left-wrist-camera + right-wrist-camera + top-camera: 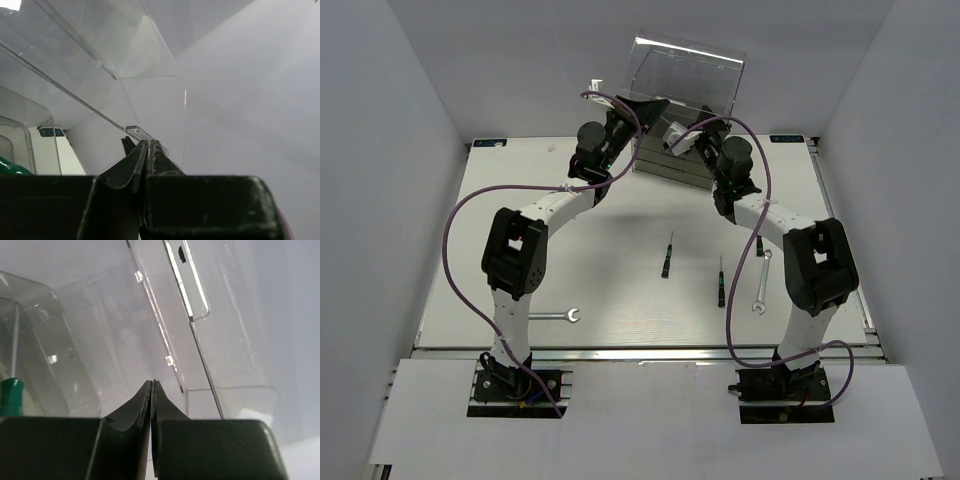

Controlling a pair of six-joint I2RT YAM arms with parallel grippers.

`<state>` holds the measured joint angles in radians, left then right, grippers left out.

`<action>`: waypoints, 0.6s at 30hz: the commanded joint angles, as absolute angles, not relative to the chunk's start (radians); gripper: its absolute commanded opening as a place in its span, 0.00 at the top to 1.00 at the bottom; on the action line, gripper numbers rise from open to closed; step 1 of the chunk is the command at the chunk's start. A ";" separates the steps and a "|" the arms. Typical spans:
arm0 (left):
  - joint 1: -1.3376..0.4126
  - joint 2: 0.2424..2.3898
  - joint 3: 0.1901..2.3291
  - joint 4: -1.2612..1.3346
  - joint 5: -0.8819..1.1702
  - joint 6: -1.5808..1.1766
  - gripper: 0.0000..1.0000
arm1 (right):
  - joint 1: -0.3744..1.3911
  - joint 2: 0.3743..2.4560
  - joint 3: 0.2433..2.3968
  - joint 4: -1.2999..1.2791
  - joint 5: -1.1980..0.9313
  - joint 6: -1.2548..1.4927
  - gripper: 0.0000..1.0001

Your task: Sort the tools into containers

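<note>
Both arms stretched forward to cabinet (665, 165); left pincer (148, 146) pinching raised clear lid (690, 75), right pincer (151, 385) pressed together, empty.

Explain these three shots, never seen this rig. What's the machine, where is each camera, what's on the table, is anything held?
It is two robot arms, the left arm and the right arm, bolted at the near edge of a table. The wide picture looks down from above and behind them. The other two come from a camera on each wrist, so the dark wedges at the bottom are that gripper's own fingers.

Both arms reach to a clear cabinet of drawers at the far edge. Its clear lid stands tilted up. In plain sight on the table lie a screwdriver, a second screwdriver, a left wrench and a right wrench.

The left gripper looks pinched shut on the lid's edge. The right gripper is shut with nothing between its fingers.
</note>
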<state>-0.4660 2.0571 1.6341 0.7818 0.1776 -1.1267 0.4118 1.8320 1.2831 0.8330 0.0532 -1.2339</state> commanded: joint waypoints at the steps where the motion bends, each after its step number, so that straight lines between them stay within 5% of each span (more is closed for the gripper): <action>1: -0.448 2.057 1.651 0.782 0.150 -1.123 1.00 | 0.403 1.845 1.324 0.976 0.061 -1.293 0.96; 14: -0.448 2.056 1.624 0.776 0.143 -1.124 1.00 | 0.408 1.839 1.353 1.092 0.012 -1.316 1.00; 18: -0.449 2.062 1.626 0.770 0.144 -1.127 0.83 | 0.408 1.824 1.347 1.094 0.008 -1.313 1.00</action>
